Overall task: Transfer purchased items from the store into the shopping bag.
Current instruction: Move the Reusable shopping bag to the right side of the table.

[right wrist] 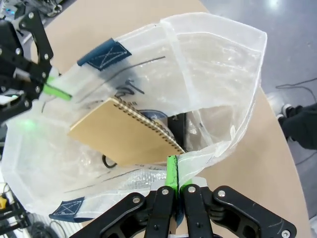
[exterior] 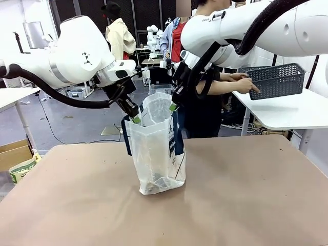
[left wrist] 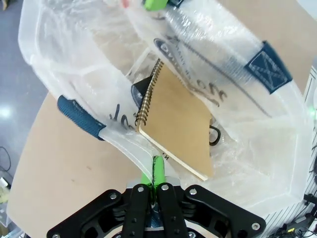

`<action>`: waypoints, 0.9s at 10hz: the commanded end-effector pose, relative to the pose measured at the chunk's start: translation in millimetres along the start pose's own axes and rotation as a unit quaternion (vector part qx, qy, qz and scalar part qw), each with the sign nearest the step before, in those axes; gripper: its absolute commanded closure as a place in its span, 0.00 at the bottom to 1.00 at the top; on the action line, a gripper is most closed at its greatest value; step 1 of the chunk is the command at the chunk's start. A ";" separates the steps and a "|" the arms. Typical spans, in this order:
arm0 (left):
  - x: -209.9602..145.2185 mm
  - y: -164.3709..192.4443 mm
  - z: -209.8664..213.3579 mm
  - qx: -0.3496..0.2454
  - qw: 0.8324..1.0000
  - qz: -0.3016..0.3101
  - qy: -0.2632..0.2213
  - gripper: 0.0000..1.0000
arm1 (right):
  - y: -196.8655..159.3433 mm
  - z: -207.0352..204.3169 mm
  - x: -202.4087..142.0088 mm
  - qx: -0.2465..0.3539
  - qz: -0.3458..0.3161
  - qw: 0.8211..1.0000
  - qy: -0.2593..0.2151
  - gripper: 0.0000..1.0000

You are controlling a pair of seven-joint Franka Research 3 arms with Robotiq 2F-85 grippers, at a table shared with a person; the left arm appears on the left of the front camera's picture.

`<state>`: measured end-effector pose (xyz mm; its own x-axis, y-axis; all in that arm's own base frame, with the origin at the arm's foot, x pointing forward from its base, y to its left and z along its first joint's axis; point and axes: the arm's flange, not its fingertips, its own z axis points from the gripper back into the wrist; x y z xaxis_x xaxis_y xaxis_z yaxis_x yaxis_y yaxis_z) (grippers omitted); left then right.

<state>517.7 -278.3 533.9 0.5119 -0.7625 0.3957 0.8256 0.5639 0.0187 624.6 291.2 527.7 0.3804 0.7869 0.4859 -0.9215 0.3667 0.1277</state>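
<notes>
The translucent shopping bag (exterior: 154, 154) stands upright mid-table, its mouth held wide by both grippers. On the bag's left rim my left gripper (exterior: 134, 118) (left wrist: 156, 171) is shut. The opposite rim is pinched by my right gripper (exterior: 174, 106) (right wrist: 174, 173), also shut. Inside the bag (left wrist: 233, 148) (right wrist: 218, 64) a tan spiral notebook (left wrist: 176, 124) (right wrist: 121, 134) lies tilted over a dark item. The dark grey basket (exterior: 277, 79) sits on a white side table at far right, with a person's hands (exterior: 246, 84) on it. The yellow and red items are out of view.
A navy handle (left wrist: 79, 119) hangs beside my left fingers, and another handle (right wrist: 104, 53) shows across the opening. The brown table (exterior: 246, 195) spreads bare around the bag. A cardboard box (exterior: 13, 154) stands on the floor at left.
</notes>
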 end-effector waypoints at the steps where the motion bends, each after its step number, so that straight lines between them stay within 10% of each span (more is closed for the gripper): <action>1: 10.5 0.0 -3.5 -0.014 0.999 -0.010 -0.032 1.00 | 0.6 0.2 13.5 0.003 -0.024 0.999 -0.032 1.00; 9: 20.5 -6.8 -10.9 -0.023 0.999 -0.010 -0.027 1.00 | 0.4 -5.3 13.6 0.010 -0.036 0.999 -0.028 1.00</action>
<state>521.6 -296.8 533.7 0.5094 -0.7386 0.4416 0.8293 0.5584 -0.0226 630.5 300.3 527.9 0.4125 0.7626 0.4982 -0.9074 0.3925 0.1505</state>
